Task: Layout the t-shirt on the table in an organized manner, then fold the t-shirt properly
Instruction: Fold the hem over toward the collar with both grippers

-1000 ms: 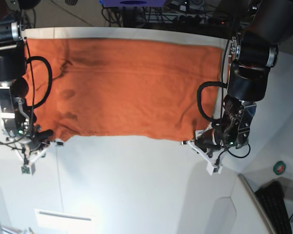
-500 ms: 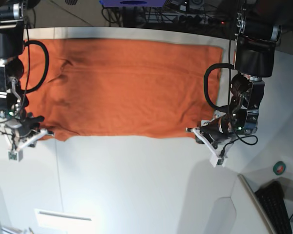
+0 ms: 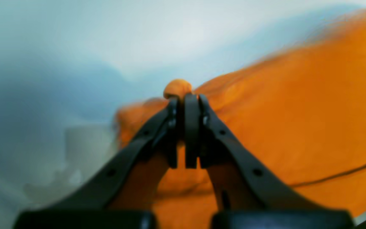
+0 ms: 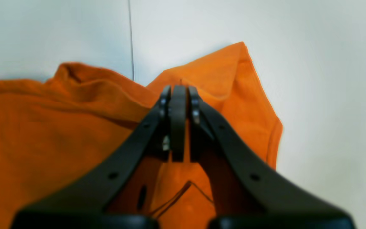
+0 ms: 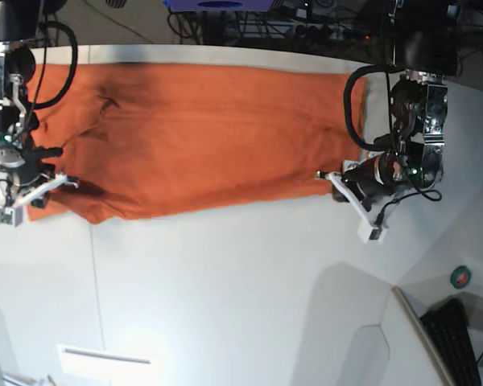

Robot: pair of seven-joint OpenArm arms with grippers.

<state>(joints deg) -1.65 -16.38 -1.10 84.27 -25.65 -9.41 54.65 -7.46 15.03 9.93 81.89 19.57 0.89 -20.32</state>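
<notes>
As both arms have drawn the near hem farther up the desk (image 5: 225, 297), the left gripper (image 5: 344, 182) and right gripper (image 5: 40, 183) each stay clamped on the t-shirt (image 5: 201, 137), folding it narrower.

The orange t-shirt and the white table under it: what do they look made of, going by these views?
The orange t-shirt looks like soft matte knit cloth, probably cotton: it creases and bunches where the shut right gripper pinches it. The white table looks like hard, smooth laminate or coated board, with a faint sheen and a thin dark seam; the exact material can't be told.

Plain orange t-shirt (image 5: 201, 137), white table (image 5: 225, 297)
</notes>
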